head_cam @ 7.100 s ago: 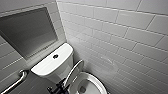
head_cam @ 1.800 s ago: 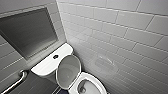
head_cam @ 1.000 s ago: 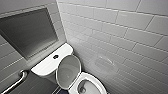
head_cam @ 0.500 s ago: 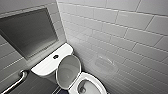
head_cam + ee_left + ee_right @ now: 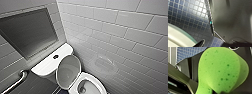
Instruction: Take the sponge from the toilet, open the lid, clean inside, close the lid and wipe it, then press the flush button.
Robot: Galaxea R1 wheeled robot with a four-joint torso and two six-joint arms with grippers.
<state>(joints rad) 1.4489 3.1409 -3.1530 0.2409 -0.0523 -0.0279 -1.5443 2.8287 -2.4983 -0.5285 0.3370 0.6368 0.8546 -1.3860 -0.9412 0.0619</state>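
Observation:
The white toilet (image 5: 88, 86) stands in the corner with its lid (image 5: 68, 71) raised and leaning back against the tank, grey inner face showing. On the tank top sits the small dark flush button (image 5: 55, 56). The bright green sponge (image 5: 220, 70) looms close in the right wrist view, and my right gripper (image 5: 218, 93) is shut on its pinched lower end. In the left wrist view my left gripper (image 5: 219, 45) is open and holds nothing, with one dark fingertip (image 5: 200, 44) above the floor beside the toilet's curved white rim (image 5: 175, 37).
A chrome grab bar (image 5: 15, 82) runs along the left wall, below a dark recessed panel (image 5: 27, 32). White tiled wall (image 5: 120, 37) closes in on the right of the toilet. Dark blue mosaic floor (image 5: 186, 18) lies beside a grey panel (image 5: 233, 22).
Since the oldest frame the lid has swung up to lean against the tank. Over the last second nothing has moved.

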